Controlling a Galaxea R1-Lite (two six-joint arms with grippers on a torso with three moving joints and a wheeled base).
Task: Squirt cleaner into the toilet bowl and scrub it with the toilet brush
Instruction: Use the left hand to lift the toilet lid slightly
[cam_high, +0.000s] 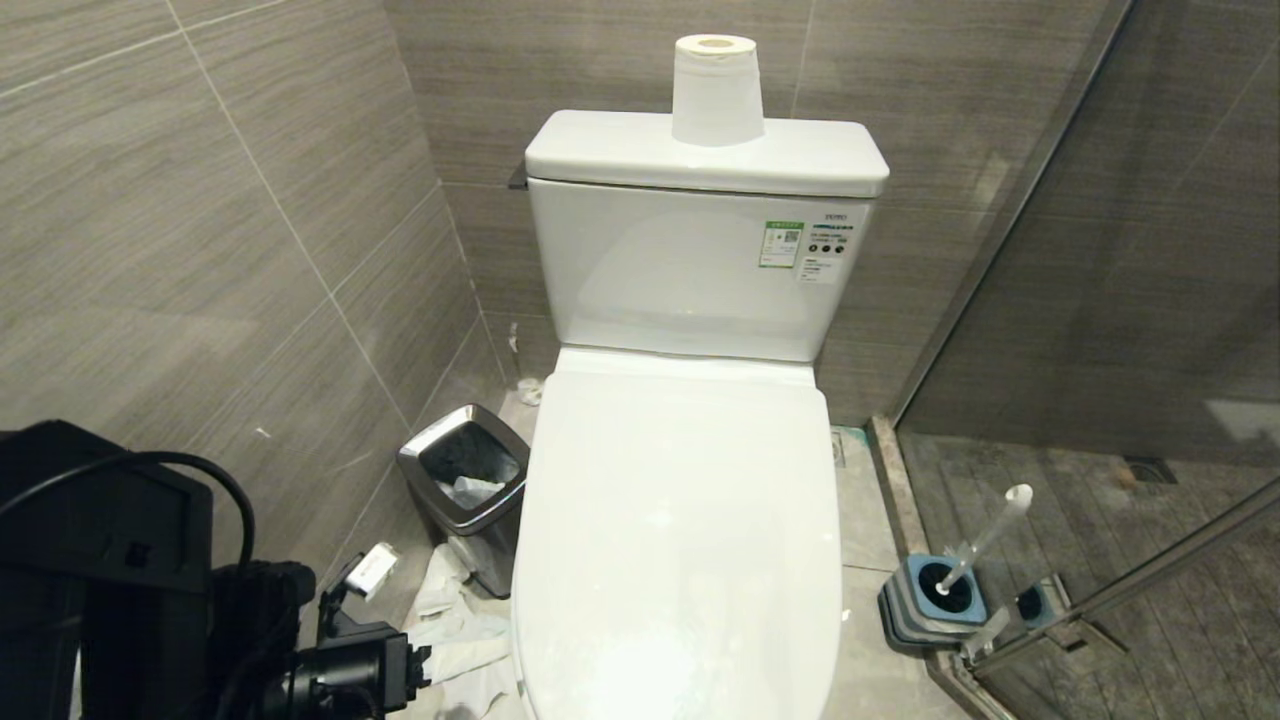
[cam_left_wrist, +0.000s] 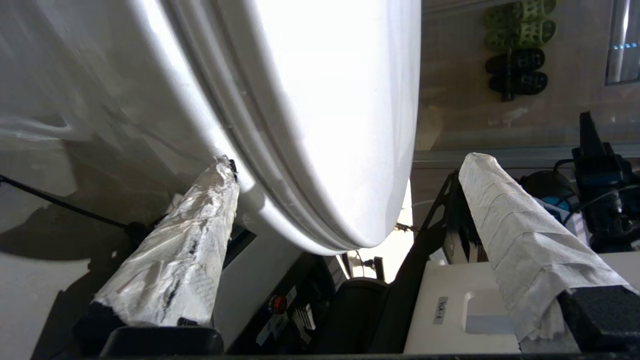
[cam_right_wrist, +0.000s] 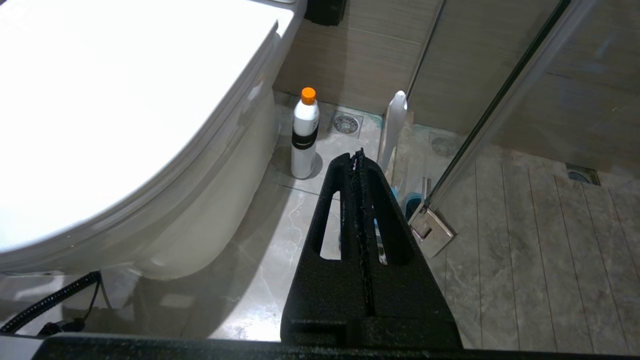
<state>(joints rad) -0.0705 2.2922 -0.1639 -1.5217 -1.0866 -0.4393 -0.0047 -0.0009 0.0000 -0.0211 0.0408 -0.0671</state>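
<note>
The toilet bowl (cam_right_wrist: 200, 200) is covered by its shut white lid (cam_high: 680, 520), so its inside is hidden. My left gripper (cam_left_wrist: 350, 162) is open at the lid's front edge. One paper-wrapped finger (cam_left_wrist: 200, 235) lies under the rim and the other finger (cam_left_wrist: 520, 230) stands clear of the lid's top. Its arm (cam_high: 340, 670) shows at the lower left. The cleaner (cam_right_wrist: 305, 135), white with an orange cap, stands on the floor beside the toilet. The toilet brush (cam_high: 985, 540) leans in its blue-grey holder (cam_high: 935, 600) by the glass. My right gripper (cam_right_wrist: 357, 155) hangs shut and empty above the floor.
A steel-rimmed waste bin (cam_high: 465, 480) stands left of the toilet, with crumpled tissues (cam_high: 450, 620) on the floor beside it. A paper roll (cam_high: 715, 90) sits on the tank. A glass shower partition (cam_high: 1100, 400) closes off the right side. A floor drain (cam_right_wrist: 346, 123) lies behind the bottle.
</note>
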